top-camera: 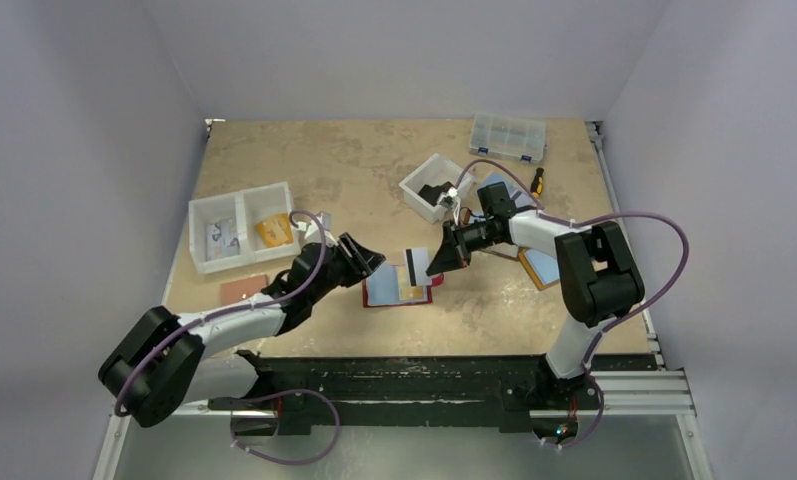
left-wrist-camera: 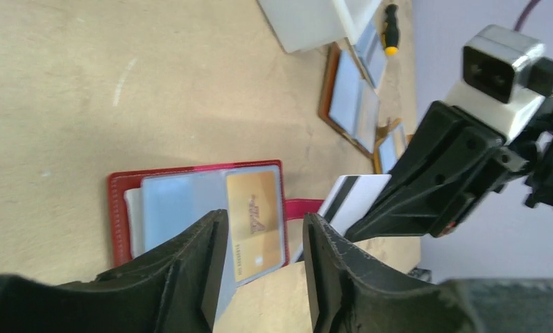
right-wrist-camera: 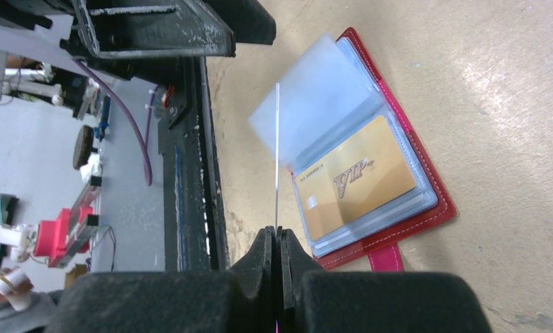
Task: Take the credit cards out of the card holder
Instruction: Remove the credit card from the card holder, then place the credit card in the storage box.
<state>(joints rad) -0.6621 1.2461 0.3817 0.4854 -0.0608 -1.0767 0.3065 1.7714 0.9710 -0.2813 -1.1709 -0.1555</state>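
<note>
Open card holder sleeve holds a gold card

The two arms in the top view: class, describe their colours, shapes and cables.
The left arm and right arm both have white rounded links between black joint housings. The left gripper and right gripper are black, with two wedge-shaped fingers each. Purple cables loop along both arms.

Soft, even light from above; shadows on the table are weak. In the wrist views the near fingers look dark and slightly blurred.
</note>
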